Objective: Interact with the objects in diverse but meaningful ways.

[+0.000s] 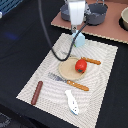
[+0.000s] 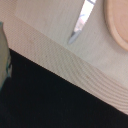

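Note:
My gripper (image 1: 75,31) hangs over the far edge of the striped placemat (image 1: 45,80), right above the light blue carton block (image 1: 80,40); I cannot tell whether its fingers touch or hold the block. A pale blue shape (image 2: 4,55) at the wrist view's edge may be this block. The red tomato ball (image 1: 81,65) sits on the round tan plate (image 1: 67,69). The dark brown sausage stick (image 1: 37,92) lies at the mat's near corner on the exterior view's left. The white-and-blue fish piece (image 1: 72,101) lies near the mat's front edge.
A wooden-handled fork (image 1: 70,81) lies in front of the plate. Another wooden handle (image 1: 93,61) lies behind the tomato, its metal tip in the wrist view. A brown board (image 1: 115,30) with dark pots (image 1: 95,14) and a bowl (image 1: 124,18) stands behind. The table is black.

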Controlling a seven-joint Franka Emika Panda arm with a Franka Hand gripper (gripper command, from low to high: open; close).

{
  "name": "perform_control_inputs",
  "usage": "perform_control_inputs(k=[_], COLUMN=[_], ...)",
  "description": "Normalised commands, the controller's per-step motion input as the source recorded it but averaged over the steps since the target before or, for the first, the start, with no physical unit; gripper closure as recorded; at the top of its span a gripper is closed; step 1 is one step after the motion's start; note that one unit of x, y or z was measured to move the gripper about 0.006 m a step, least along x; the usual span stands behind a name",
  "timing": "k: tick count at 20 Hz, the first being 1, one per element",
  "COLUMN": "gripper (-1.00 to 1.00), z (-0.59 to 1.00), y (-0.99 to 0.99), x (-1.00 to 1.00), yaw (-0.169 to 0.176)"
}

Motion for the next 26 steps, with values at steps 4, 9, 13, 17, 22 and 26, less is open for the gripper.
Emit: perform_control_inputs(k=[4,9,13,17,22,26], gripper=[-1.0,-1.0,-1.0,-1.0,-1.0,-1.0], z=[0.0,0.15,0.27,0.19,0.02,-0.1], y=[-0.69,-0.28,0.0,0.05,0.11,0.0], x=[0.07,0.43,0.39,0.47,0.64,0.63], yaw=[-0.102,-0.188,-0.267,-0.227,-0.18,-0.163])
